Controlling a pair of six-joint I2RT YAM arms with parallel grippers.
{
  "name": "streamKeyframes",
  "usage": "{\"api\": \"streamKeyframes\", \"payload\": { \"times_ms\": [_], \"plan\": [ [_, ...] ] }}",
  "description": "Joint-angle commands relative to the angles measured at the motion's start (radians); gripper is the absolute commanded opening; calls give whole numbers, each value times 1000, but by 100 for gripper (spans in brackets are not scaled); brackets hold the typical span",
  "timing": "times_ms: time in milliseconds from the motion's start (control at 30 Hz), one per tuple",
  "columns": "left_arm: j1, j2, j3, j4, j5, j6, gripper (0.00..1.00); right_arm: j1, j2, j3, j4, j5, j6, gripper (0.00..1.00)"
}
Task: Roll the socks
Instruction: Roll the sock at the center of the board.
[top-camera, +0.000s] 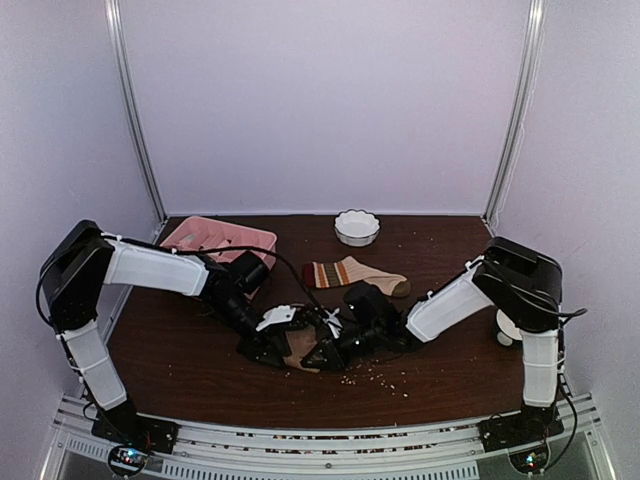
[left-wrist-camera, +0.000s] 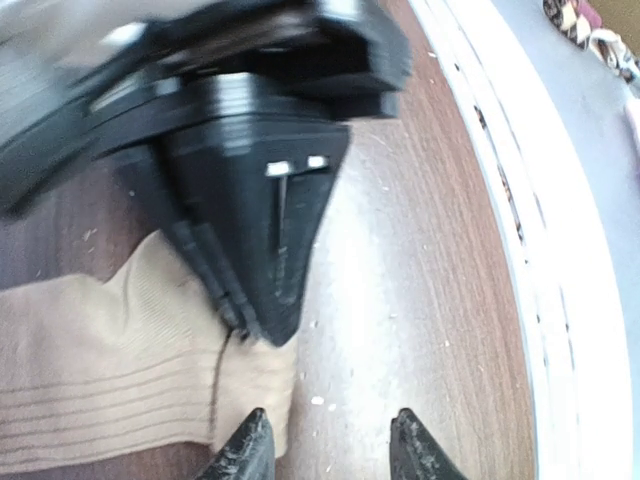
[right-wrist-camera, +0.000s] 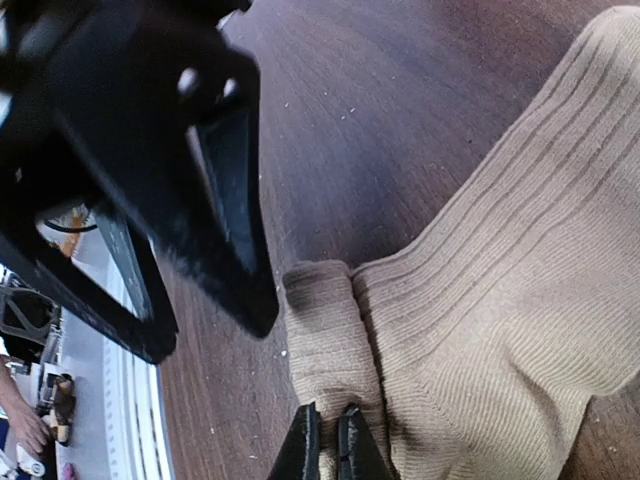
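The plain tan ribbed sock (top-camera: 299, 347) lies on the brown table between both grippers. In the right wrist view its end (right-wrist-camera: 322, 330) is turned over into a small roll, and my right gripper (right-wrist-camera: 329, 443) is shut on that fold. The left wrist view has my left gripper (left-wrist-camera: 330, 450) open at the sock's edge (left-wrist-camera: 255, 385). One fingertip (left-wrist-camera: 245, 450) rests over the fabric and the other is over bare wood. From above, the left gripper (top-camera: 283, 352) and right gripper (top-camera: 320, 354) nearly touch. The striped-cuff sock (top-camera: 355, 273) lies flat behind them, untouched.
A pink compartment tray (top-camera: 222, 238) stands at the back left and a white scalloped bowl (top-camera: 357, 227) at the back centre. Crumbs (top-camera: 380, 377) speckle the wood near the front. A white rail (left-wrist-camera: 545, 260) runs along the table's near edge.
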Motion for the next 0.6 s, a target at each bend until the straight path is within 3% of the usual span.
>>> {"api": "streamKeyframes", "payload": {
  "times_ms": [0, 267, 567],
  "plan": [
    [-54, -34, -55, 105, -78, 37, 41, -6, 129, -89, -197, 74, 172, 0],
    [-103, -10, -68, 240, -295, 20, 34, -7, 138, -118, -129, 51, 291, 0],
    [-106, -115, -91, 170, -228, 43, 36, -9, 145, -141, -142, 64, 296, 0]
  ]
}}
